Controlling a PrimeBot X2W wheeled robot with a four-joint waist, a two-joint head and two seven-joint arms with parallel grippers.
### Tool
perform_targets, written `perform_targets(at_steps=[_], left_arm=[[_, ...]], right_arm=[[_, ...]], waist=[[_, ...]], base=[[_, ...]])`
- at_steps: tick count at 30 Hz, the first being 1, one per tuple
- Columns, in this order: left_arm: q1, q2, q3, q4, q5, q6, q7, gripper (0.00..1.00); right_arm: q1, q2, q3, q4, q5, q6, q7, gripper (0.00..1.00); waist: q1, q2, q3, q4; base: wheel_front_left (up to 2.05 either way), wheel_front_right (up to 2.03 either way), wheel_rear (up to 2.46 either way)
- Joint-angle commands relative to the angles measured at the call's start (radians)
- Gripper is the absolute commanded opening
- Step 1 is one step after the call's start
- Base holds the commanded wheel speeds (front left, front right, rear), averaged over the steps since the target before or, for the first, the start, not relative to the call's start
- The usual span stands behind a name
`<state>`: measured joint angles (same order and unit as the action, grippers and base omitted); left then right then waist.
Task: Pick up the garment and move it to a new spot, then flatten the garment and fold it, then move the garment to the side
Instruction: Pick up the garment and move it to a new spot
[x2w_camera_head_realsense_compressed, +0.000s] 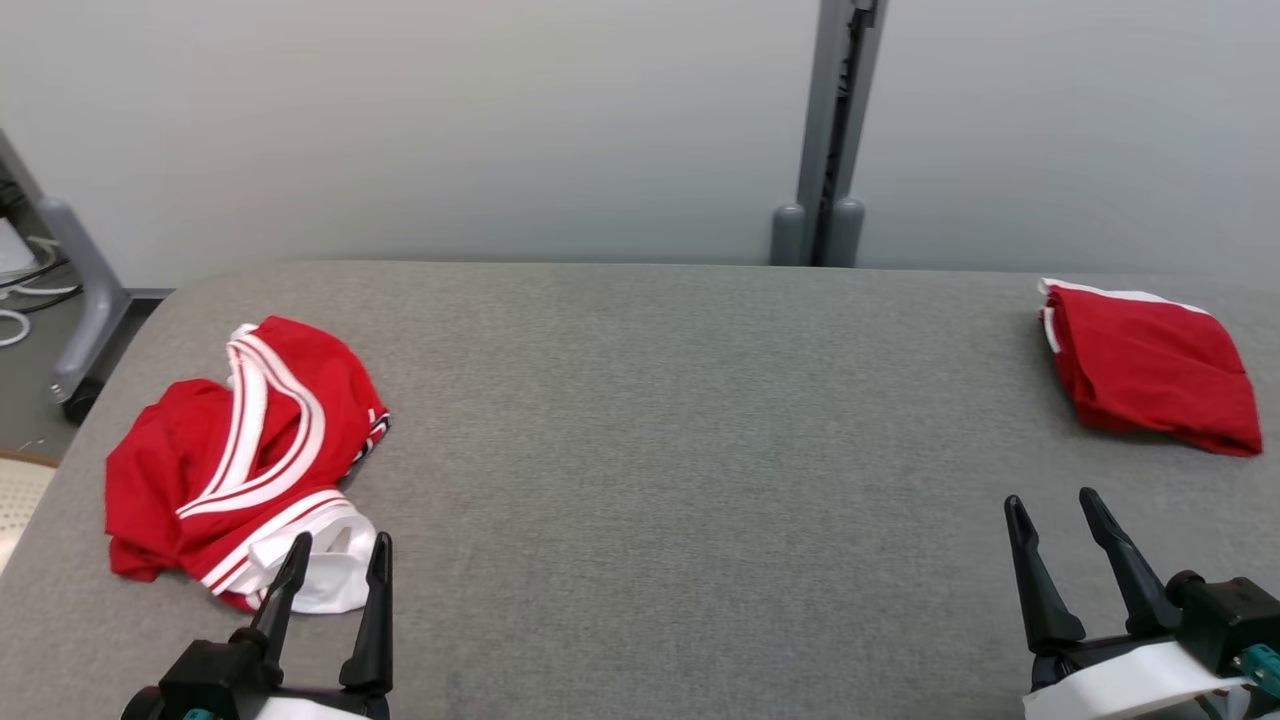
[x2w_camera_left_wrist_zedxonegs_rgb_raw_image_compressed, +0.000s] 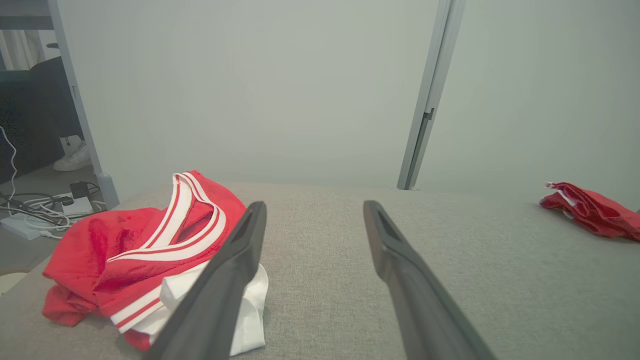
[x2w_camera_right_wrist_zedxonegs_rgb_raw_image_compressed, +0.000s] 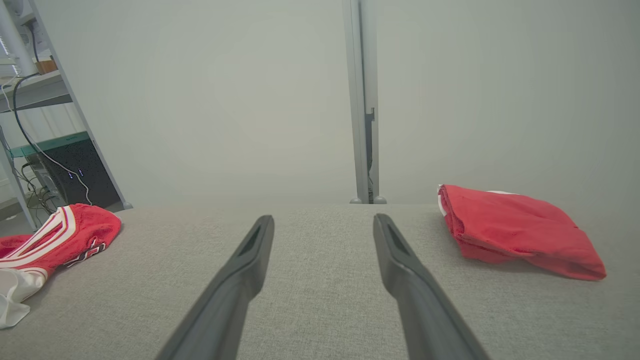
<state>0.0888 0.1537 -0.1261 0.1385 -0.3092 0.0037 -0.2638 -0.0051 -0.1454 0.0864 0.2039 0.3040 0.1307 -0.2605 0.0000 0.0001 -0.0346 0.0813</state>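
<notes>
Left tool (x2w_camera_head_realsense_compressed: 342, 542) released beside crumpled garment (x2w_camera_head_realsense_compressed: 200, 450) on left of counter (x2w_camera_head_realsense_compressed: 650, 450); right tool (x2w_camera_head_realsense_compressed: 1050, 497) released near folded garment (x2w_camera_head_realsense_compressed: 1150, 365).

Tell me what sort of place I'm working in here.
Most likely a lab or test room, not a home: a grey cloth-covered table against plain partition panels, with loose cables and a shelf rack beside it.

Dark print on the crumpled garment (x2w_camera_right_wrist_zedxonegs_rgb_raw_image_compressed: 90, 230) is unreadable.

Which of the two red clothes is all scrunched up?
The striped red garment, the one with white bands, lies in a crumpled heap by the left gripper. The plain red garment over on the right is folded neatly.
</notes>
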Motion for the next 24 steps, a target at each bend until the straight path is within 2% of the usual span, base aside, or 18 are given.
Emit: perform_targets(at_steps=[1, 6, 18, 24], left_arm=[[-0.026, 0.009, 0.0, 0.004, 0.004, -0.002, -0.002, 1.0], [-0.027, 0.013, -0.002, 0.011, 0.006, 0.001, -0.001, 1.0], [-0.017, 0.028, -0.004, 0.004, 0.0, 0.012, 0.011, 1.0], [-0.014, 0.039, 0.0, -0.002, -0.007, 0.02, 0.023, 1.0]], right_arm=[[0.007, -0.001, 0.003, 0.004, 0.007, 0.0, -0.005, 1.0], [0.009, 0.003, 0.01, 0.012, 0.014, 0.0, -0.005, 1.0], [-0.001, 0.014, 0.041, 0.031, 0.024, 0.0, -0.005, 1.0], [-0.016, 0.022, 0.066, 0.042, 0.029, 0.0, -0.005, 1.0]], waist=[[0.0, -0.0001, -0.003, 0.04], [0.0, -0.0001, -0.006, 0.094], [0.0, -0.0001, -0.018, 0.281], [0.0, -0.0001, -0.025, 0.347]], base=[[0.0, 0.0, 0.0], [0.0, 0.0, 0.0], [0.0, 0.0, 0.0], [0.0, 0.0, 0.0]])
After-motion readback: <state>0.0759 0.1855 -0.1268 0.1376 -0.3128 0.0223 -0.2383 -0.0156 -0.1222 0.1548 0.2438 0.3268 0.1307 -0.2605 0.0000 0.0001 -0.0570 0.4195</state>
